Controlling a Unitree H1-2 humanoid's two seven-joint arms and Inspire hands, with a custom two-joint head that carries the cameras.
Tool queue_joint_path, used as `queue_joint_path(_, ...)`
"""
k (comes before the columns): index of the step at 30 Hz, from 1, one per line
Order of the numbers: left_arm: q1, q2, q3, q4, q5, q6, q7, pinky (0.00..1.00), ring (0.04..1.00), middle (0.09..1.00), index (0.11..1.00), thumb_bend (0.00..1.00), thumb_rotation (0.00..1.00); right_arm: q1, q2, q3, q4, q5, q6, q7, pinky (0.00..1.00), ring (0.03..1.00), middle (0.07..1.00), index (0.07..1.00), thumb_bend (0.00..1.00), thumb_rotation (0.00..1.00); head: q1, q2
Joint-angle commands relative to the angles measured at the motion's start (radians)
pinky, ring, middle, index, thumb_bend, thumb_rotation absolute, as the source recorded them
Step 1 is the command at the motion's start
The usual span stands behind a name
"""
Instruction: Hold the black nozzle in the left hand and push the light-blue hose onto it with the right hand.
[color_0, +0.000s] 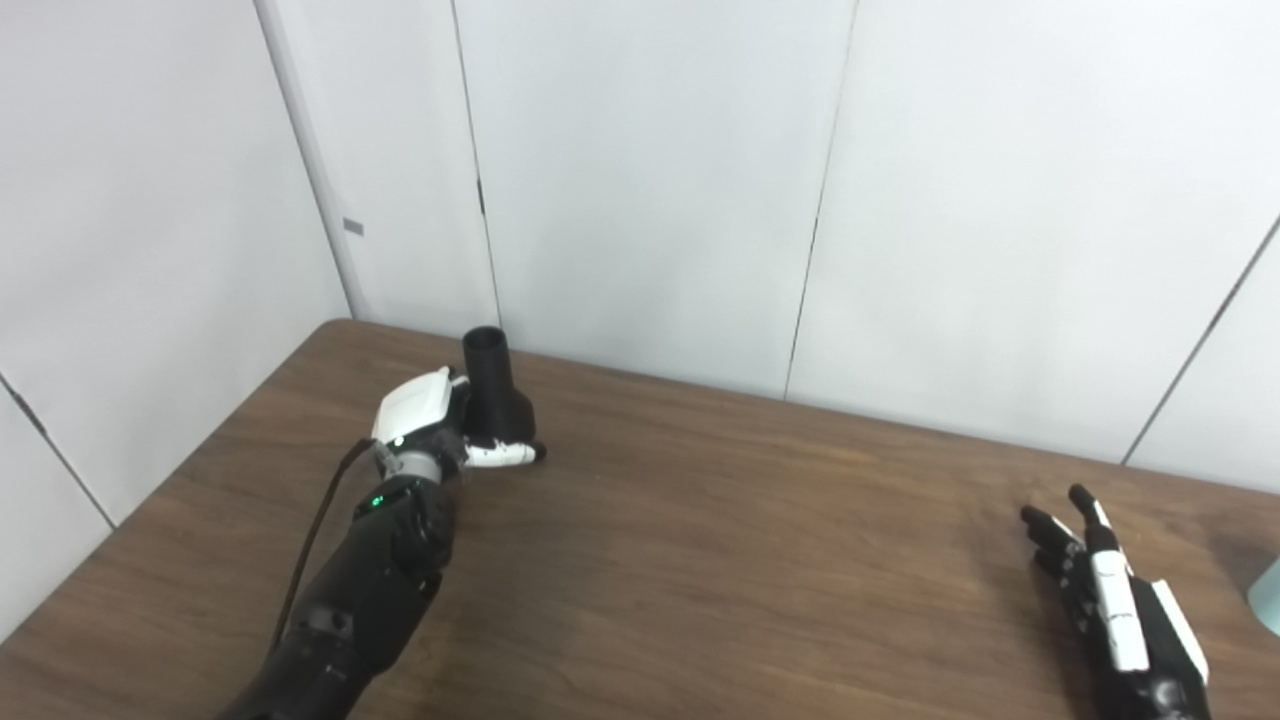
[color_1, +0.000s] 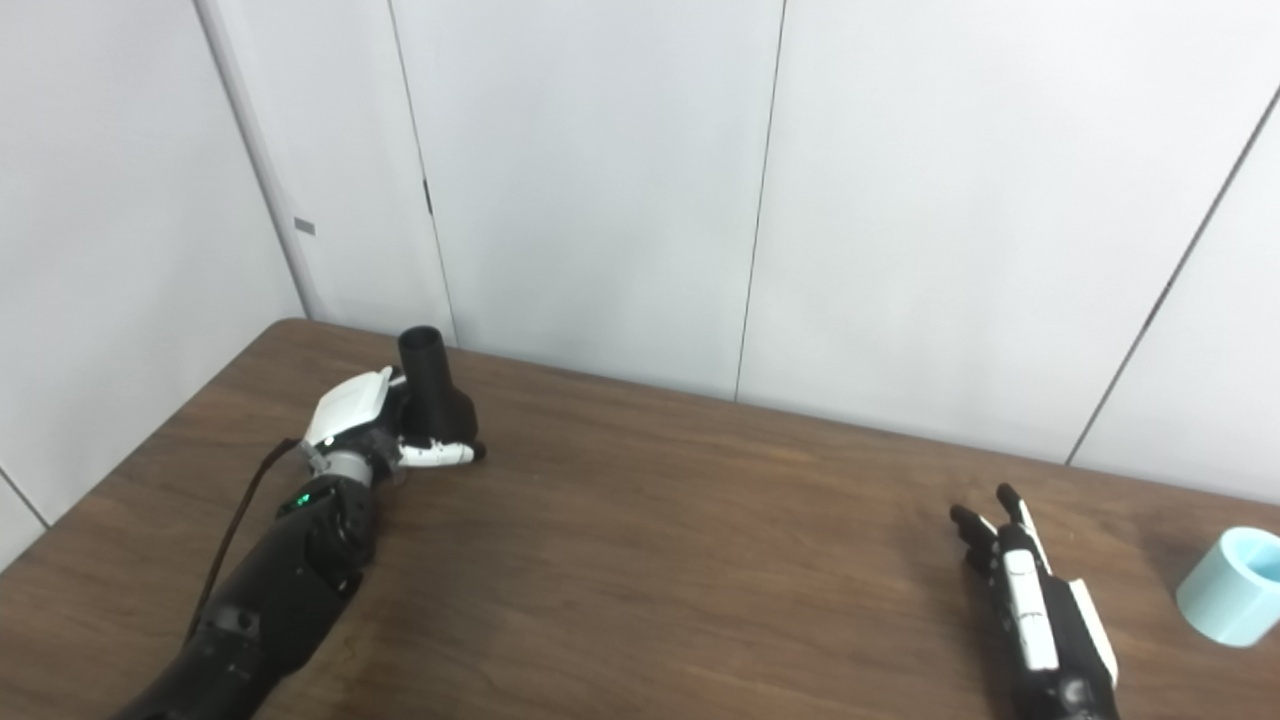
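The black nozzle (color_0: 495, 390) stands upright on the brown table (color_0: 700, 520) at the far left, narrow tube end up. My left hand (color_0: 440, 425) wraps around its wider base, the thumb (color_0: 505, 455) lying across the front. The light-blue hose piece (color_1: 1235, 585), a short cylinder, rests on the table at the far right edge; only a sliver (color_0: 1268, 598) shows in the left eye view. My right hand (color_1: 1030, 595) lies low over the table to the left of the hose, fingers stretched forward and apart, holding nothing.
White wall panels (color_0: 650, 180) rise right behind the table's far edge. The table's left edge runs diagonally close to my left arm (color_0: 350, 600). A black cable (color_0: 315, 540) hangs along that arm.
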Motion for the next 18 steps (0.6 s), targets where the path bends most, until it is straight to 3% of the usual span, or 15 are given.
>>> queue_joint_path(1, -0.044, 0.010, -0.011, -0.008, 0.006, -0.005, 0.010, 1.00, 0.985, 0.958, 0.810, 1.00, 0.32, 0.011, -0.008, -0.003, -0.013, -0.002, 0.023, -0.003, 1.00, 0.910, 0.865, 1.000, 0.43, 1.00, -0.001, 0.002)
queue_joint_path(2, -0.044, 0.009, -0.009, -0.005, 0.001, -0.009, 0.013, 0.98, 0.970, 0.947, 0.805, 1.00, 0.32, 0.011, -0.008, -0.002, -0.015, -0.003, 0.026, -0.003, 1.00, 0.896, 0.863, 1.000, 0.43, 1.00, -0.002, 0.003)
queue_joint_path(3, -0.044, 0.007, -0.004, -0.002, -0.006, -0.018, 0.019, 0.86, 0.917, 0.908, 0.790, 1.00, 0.31, 0.011, -0.007, -0.003, -0.017, 0.000, 0.031, -0.001, 1.00, 0.898, 0.861, 1.000, 0.43, 1.00, -0.002, 0.003)
queue_joint_path(5, -0.044, 0.004, 0.007, 0.005, -0.026, -0.038, 0.025, 0.75, 0.856, 0.860, 0.771, 1.00, 0.29, 0.009, -0.006, -0.005, -0.016, 0.013, 0.036, 0.005, 1.00, 0.906, 0.864, 1.000, 0.43, 1.00, -0.001, 0.003)
queue_joint_path(10, -0.047, -0.017, 0.054, 0.018, -0.091, -0.058, 0.041, 0.47, 0.582, 0.632, 0.640, 0.87, 0.04, 0.008, -0.003, -0.005, -0.012, 0.015, 0.037, -0.003, 1.00, 0.870, 0.858, 1.000, 0.41, 1.00, -0.005, 0.002)
queue_joint_path(11, -0.048, -0.022, 0.063, 0.018, -0.102, -0.051, 0.041, 0.43, 0.535, 0.594, 0.567, 0.70, 0.04, 0.008, -0.002, -0.006, -0.014, 0.014, 0.039, -0.006, 1.00, 0.870, 0.857, 1.000, 0.41, 1.00, -0.005, 0.002)
queue_joint_path(12, -0.048, -0.025, 0.068, 0.018, -0.109, -0.046, 0.041, 0.41, 0.508, 0.552, 0.511, 0.59, 0.02, 0.009, -0.001, -0.006, -0.015, 0.014, 0.041, -0.008, 1.00, 0.866, 0.854, 1.000, 0.40, 1.00, -0.005, 0.002)
queue_joint_path(13, -0.047, -0.026, 0.070, 0.018, -0.113, -0.048, 0.041, 0.40, 0.499, 0.538, 0.492, 0.56, 0.01, 0.008, 0.000, -0.008, -0.013, 0.016, 0.035, -0.008, 1.00, 0.865, 0.853, 1.000, 0.40, 1.00, -0.005, 0.002)
queue_joint_path(18, -0.041, -0.026, 0.061, 0.017, -0.108, -0.045, 0.060, 0.45, 0.546, 0.540, 0.466, 0.52, 0.00, 0.011, -0.004, -0.005, -0.020, 0.013, 0.034, -0.005, 1.00, 0.876, 0.852, 1.000, 0.38, 1.00, -0.005, 0.005)
